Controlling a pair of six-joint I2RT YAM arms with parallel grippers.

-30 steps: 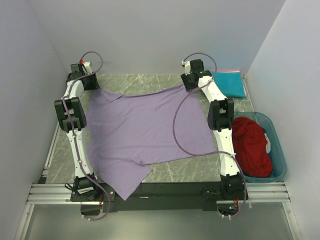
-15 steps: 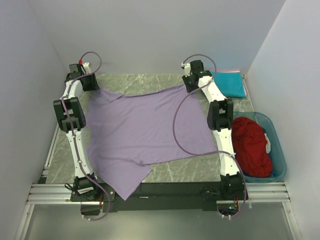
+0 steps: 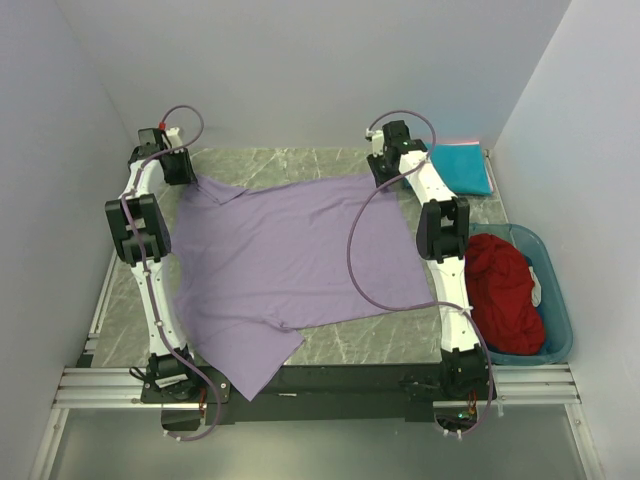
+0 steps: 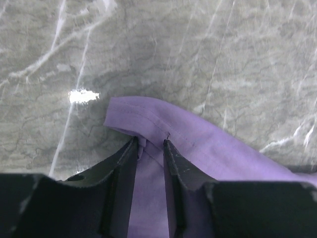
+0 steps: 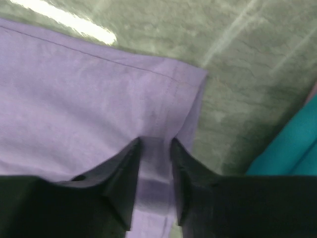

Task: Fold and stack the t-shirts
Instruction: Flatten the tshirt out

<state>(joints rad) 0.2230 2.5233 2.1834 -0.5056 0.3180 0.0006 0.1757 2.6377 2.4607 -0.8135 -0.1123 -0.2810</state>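
Note:
The lavender t-shirt lies spread flat over the marble table, with one sleeve hanging off the near edge. My left gripper is at its far left corner, and in the left wrist view the jaws are pinched on a bunched fold of its hem. My right gripper sits on the far right corner, jaws part open over purple cloth near the seam. A folded teal t-shirt lies at the back right. The dark red t-shirt is heaped in the bin.
A translucent teal bin stands at the right edge of the table and holds the red shirt plus some white and blue cloth. White walls close in on the left, back and right. Both arms stretch along the table's sides.
Both grippers have narrowed onto the shirt's far corners. The right gripper has shifted slightly toward the near side, drawing the shirt's far edge straighter.

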